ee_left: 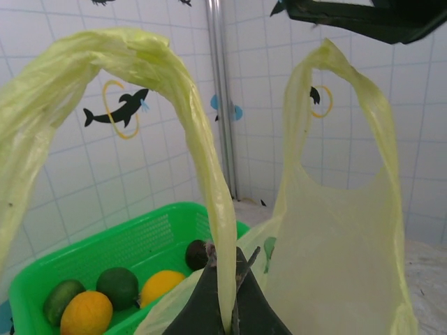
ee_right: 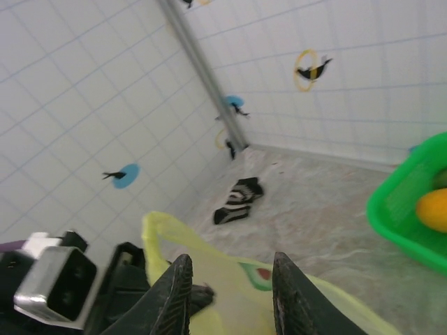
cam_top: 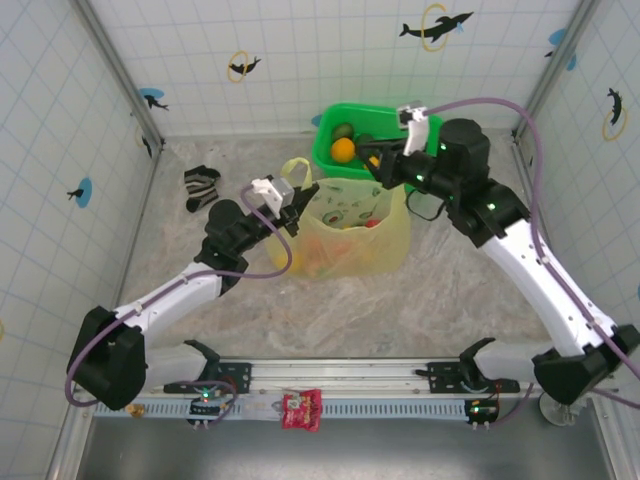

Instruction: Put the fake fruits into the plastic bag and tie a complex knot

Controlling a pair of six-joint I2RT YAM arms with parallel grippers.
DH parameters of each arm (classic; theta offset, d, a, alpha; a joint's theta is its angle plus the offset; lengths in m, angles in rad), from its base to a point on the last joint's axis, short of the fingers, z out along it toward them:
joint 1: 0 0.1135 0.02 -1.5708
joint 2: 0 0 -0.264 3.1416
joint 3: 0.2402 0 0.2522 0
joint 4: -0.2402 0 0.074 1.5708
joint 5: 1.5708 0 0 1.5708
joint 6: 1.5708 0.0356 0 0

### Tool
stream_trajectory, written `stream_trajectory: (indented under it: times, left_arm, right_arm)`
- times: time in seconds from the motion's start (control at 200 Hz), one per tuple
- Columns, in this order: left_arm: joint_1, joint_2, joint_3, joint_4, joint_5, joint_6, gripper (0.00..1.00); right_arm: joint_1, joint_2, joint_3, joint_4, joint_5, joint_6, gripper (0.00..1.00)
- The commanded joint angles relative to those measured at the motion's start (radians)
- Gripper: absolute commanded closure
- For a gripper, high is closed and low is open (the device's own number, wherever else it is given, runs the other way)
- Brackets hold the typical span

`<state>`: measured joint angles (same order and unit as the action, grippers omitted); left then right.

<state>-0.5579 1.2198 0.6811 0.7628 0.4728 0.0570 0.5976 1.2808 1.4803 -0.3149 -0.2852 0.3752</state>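
The pale yellow-green plastic bag (cam_top: 350, 240) stands open in the middle of the table, with a few fake fruits, one of them red (cam_top: 372, 223), showing through it. My left gripper (ee_left: 225, 265) is shut on one bag handle (ee_left: 174, 84), holding the loop upright. The other handle (ee_left: 349, 91) stands free beside it. Behind the bag, the green basket (cam_top: 365, 115) holds more fake fruits: an orange one (cam_top: 343, 150), a yellow one (ee_left: 162, 286) and dark green ones (ee_left: 120, 286). My right gripper (ee_right: 232, 259) hangs open over the bag's far edge, with nothing between its fingers.
A striped black-and-white sock (cam_top: 201, 187) lies at the back left. Tiled walls close in the table on three sides. A red packet (cam_top: 302, 408) sits on the front rail between the arm bases.
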Motion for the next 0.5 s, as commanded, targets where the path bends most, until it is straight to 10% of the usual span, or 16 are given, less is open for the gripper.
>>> stream_trajectory:
  times: [0.0, 0.49]
  left_arm:
    - [-0.014, -0.008, 0.014, -0.029, -0.003, 0.051, 1.00]
    - [-0.032, -0.013, 0.034, -0.076, -0.005, 0.080, 1.00]
  right_arm:
    - [0.065, 0.106, 0.145, -0.096, -0.041, -0.033, 0.63]
    - [0.151, 0.298, 0.364, -0.284, -0.023, -0.131, 0.69]
